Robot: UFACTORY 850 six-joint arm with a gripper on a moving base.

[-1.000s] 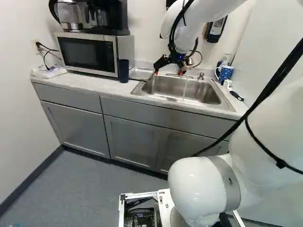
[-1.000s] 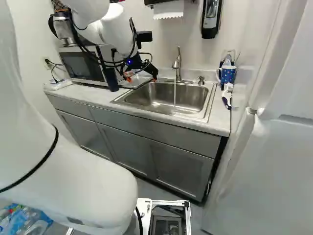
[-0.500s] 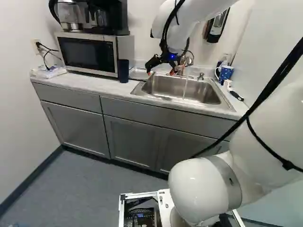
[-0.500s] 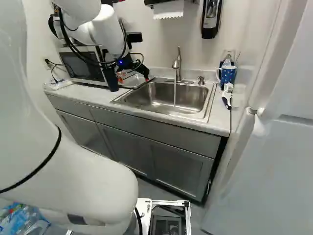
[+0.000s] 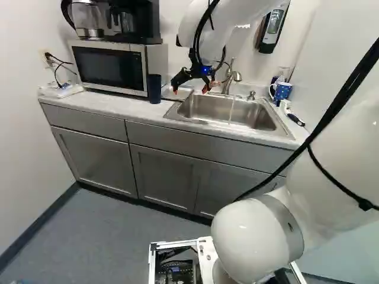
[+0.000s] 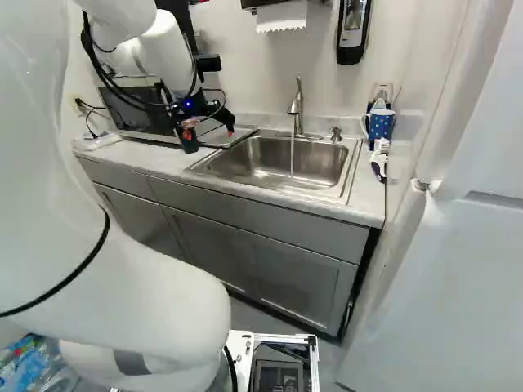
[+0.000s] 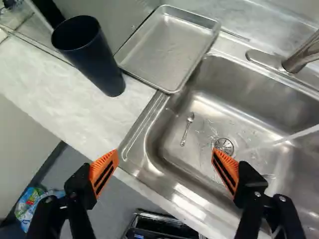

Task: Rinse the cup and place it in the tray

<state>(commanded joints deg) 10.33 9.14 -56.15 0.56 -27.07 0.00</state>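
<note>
In the left base view my gripper [image 5: 190,90] hangs over the sink's left end, near the tray. The wrist view shows the gripper [image 7: 164,157] wide open, with nothing between its orange pads. A tall dark blue cup [image 7: 93,56] stands upright on the counter ahead of it, beyond one finger; in the left base view the cup [image 5: 154,89] is beside the microwave. The empty metal tray [image 7: 162,50] lies between the cup and the sink, one edge at the sink's rim. Water [image 6: 292,157] runs from the faucet [image 6: 297,106] into the sink [image 7: 239,99].
A small spoon [image 7: 187,129] lies in the sink near the drain. The microwave [image 5: 109,66] stands behind the cup, with a coffee maker [image 5: 133,22] on top. A blue patterned mug [image 6: 380,124] and a brush [image 6: 379,160] are at the sink's far right side.
My arm has carried the open gripper leftward across the sink, toward the cup and tray. The base, cup and tray have stayed in place.
</note>
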